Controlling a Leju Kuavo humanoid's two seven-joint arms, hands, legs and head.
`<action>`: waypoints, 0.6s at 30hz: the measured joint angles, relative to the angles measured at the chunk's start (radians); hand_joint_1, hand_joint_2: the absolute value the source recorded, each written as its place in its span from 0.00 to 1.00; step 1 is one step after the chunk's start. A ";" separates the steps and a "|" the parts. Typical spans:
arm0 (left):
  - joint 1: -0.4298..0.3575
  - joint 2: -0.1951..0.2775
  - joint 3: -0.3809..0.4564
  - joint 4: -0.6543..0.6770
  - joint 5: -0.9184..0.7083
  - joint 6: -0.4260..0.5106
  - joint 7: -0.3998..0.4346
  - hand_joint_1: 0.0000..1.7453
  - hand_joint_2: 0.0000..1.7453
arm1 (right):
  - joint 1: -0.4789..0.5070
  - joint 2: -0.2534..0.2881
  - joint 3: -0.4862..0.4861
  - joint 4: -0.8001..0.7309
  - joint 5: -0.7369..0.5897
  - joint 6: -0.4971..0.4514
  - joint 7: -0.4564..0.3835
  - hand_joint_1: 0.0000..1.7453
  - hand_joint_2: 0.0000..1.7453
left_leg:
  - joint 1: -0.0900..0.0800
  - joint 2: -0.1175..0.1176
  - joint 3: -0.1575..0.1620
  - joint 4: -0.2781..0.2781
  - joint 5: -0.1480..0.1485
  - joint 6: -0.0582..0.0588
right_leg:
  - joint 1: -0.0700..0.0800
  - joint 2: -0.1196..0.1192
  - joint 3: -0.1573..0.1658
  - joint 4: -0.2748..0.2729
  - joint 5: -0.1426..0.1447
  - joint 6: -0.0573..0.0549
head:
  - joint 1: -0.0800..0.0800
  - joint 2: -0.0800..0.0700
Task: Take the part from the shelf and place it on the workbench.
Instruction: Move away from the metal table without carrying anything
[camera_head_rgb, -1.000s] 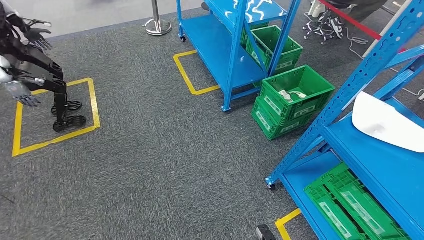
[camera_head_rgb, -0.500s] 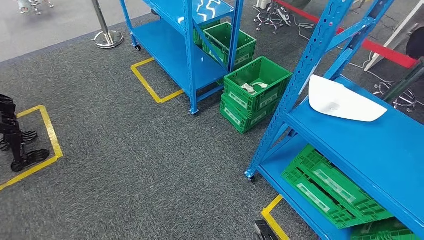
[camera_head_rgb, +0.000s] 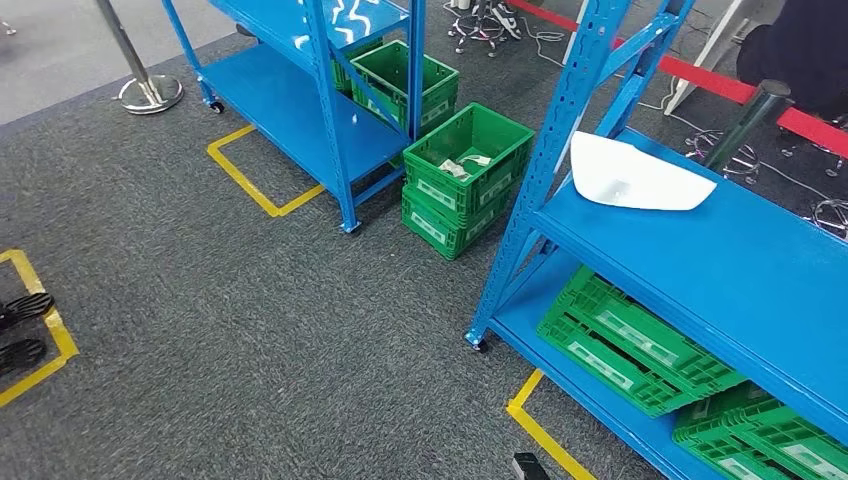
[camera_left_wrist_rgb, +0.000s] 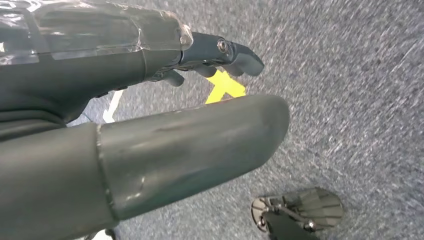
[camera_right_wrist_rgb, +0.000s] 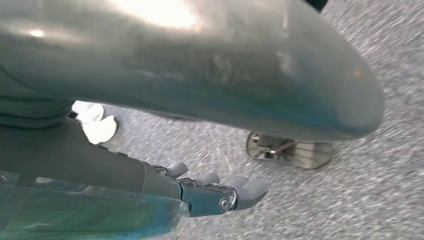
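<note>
I see the white part (camera_head_rgb: 632, 176) at two o'clock on the shelf (camera_head_rgb: 760, 270), untaken; left hand (camera_left_wrist_rgb: 150, 125) and right hand (camera_right_wrist_rgb: 165, 125) seemingly apart, empty.

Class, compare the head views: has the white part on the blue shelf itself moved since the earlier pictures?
No. The white part lies at the same spot on the blue shelf, beside its upright post; the whole scene slid left, so the camera turned.

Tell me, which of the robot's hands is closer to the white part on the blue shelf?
Right, probably. The white part lies ahead to the robot's right on the blue shelf. The right hand and left hand both hang over the carpet, far from it.
</note>
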 joint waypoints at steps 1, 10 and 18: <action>-0.001 0.001 0.000 0.000 0.000 0.000 0.002 0.00 0.00 | -0.001 0.001 0.002 0.000 -0.002 0.002 -0.009 0.00 0.00 | 0.000 0.009 0.002 -0.002 -0.001 -0.005 | 0.004 0.000 0.002 -0.007 -0.004 -0.004 | 0.000 0.000; -0.009 0.037 0.001 0.000 0.002 0.037 -0.110 0.00 0.00 | -0.001 0.038 0.009 -0.002 -0.008 0.030 -0.049 0.00 0.00 | 0.010 -0.111 -0.137 0.255 -0.089 -0.038 | -0.009 0.100 0.036 -0.047 0.010 -0.020 | -0.035 0.000; -0.034 0.057 0.011 0.001 0.004 0.050 -0.131 0.00 0.00 | -0.002 0.057 0.016 -0.002 0.006 0.040 -0.046 0.00 0.00 | 0.019 -0.166 -0.033 0.006 0.029 -0.017 | -0.024 0.186 0.023 -0.015 -0.016 0.024 | -0.050 0.000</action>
